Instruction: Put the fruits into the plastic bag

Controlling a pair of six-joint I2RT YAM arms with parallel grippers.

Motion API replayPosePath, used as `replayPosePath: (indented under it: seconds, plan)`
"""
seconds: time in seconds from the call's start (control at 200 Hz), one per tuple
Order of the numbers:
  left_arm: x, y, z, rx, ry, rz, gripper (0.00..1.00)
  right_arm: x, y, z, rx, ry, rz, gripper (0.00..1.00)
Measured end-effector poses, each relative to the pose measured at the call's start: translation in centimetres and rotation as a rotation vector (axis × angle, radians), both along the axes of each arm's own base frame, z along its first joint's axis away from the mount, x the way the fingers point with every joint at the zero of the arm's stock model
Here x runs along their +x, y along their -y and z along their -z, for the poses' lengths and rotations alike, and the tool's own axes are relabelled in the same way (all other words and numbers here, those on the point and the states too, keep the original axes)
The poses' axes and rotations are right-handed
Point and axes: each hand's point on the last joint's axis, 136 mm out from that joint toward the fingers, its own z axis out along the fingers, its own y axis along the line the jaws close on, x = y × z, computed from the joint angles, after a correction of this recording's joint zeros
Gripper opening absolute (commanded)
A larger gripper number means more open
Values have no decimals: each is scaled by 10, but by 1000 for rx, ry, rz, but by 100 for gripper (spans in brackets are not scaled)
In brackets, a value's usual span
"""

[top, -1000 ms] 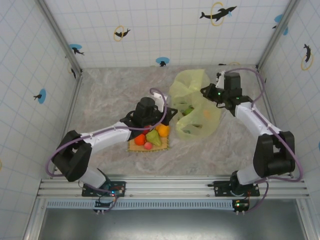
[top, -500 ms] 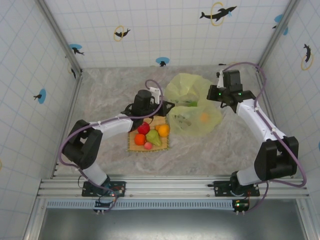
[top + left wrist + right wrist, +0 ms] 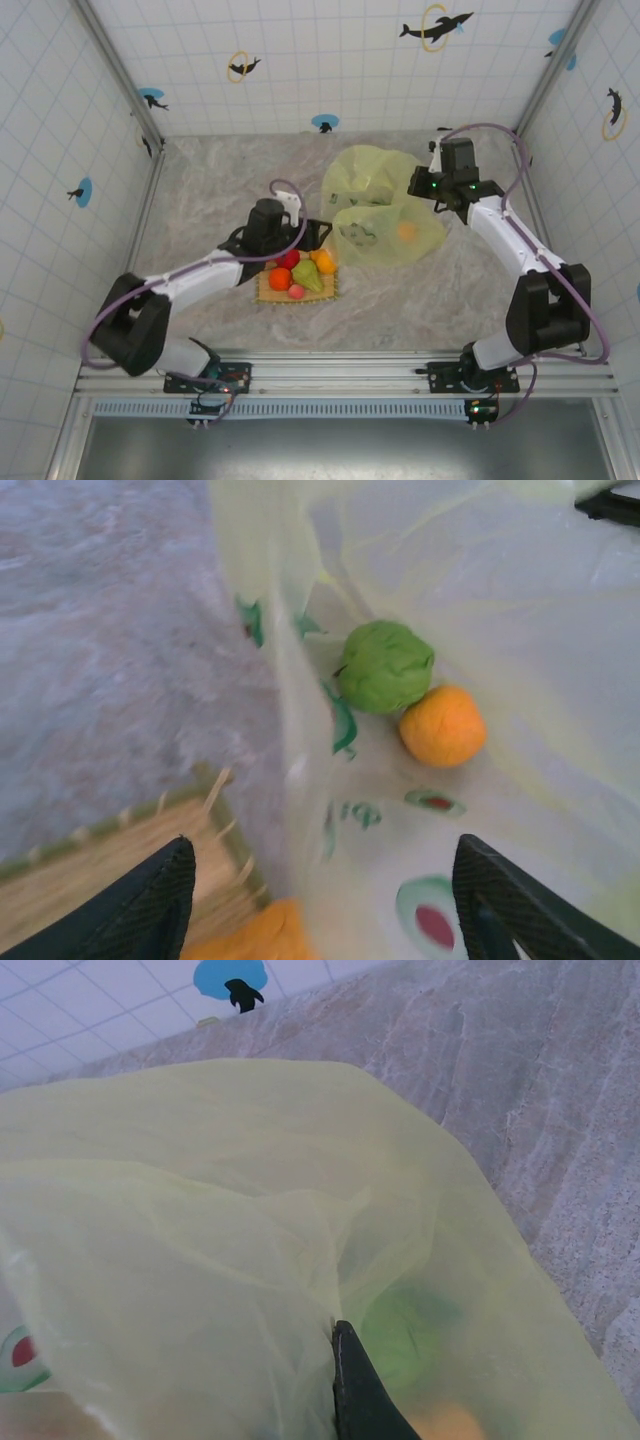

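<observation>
Left gripper (image 3: pixel 325 875) was wide apart, holding nothing, right gripper (image 3: pixel 340 1345) pinched the yellow bag (image 3: pixel 385 215) at upper right, green fruit (image 3: pixel 386 666) and orange (image 3: pixel 443 725) inside, mid frame.

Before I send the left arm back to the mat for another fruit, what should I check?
1. Left claw open and empty: ok.
2. Right claw shut on the plastic bag: ok.
3. Green fruit and orange fruit lying inside the bag: ok.
4. Everything bagged: not ok, six fruits sit on the woven mat.
5. Bag mouth wide enough for the next drop: cannot tell.
</observation>
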Motion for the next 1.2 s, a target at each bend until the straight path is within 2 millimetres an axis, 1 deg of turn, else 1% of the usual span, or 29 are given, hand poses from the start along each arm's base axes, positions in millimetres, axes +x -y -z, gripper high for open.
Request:
replayPosePath:
  seconds: [0.095, 0.195, 0.345, 0.39, 0.52, 0.621, 0.701, 0.846, 0.966, 1.056, 1.121, 1.201]
  plan:
    - [-13, -18, 4, 37, 16, -26, 73, 1, 0, 6, -3, -13, 1, 0]
    - [-20, -36, 8, 76, 21, -74, 73, 2, 0, 10, -5, -22, 1, 0]
    - [-29, -63, 14, 140, 12, -162, 76, 2, 0, 10, -6, -22, 0, 0]
    - [-31, -71, 17, 165, 3, -191, 78, 2, 0, 10, -6, -21, 0, 0]
    - [-35, -95, 31, 254, -38, -279, 82, 3, 0, 9, -4, -18, 3, 0]
    - [-33, -111, 44, 322, -67, -334, 82, 5, 0, 7, -2, -8, 1, 0]
    - [-25, -122, 52, 372, -93, -380, 82, 6, -2, 6, 4, -3, -4, 0]
    - [-6, -138, 55, 415, -117, -449, 81, 7, -4, 6, 14, 1, -13, 0]
    - [4, -149, 56, 420, -138, -488, 80, 8, -4, 5, 17, 6, -13, 0]
    - [6, -155, 61, 432, -161, -501, 79, 8, -3, 4, 22, 8, -14, 0]
    - [3, -155, 63, 436, -179, -494, 79, 9, -1, 4, 26, 8, -13, 0]
    - [-3, -154, 61, 424, -196, -480, 78, 10, 1, 4, 31, 8, -11, 0]
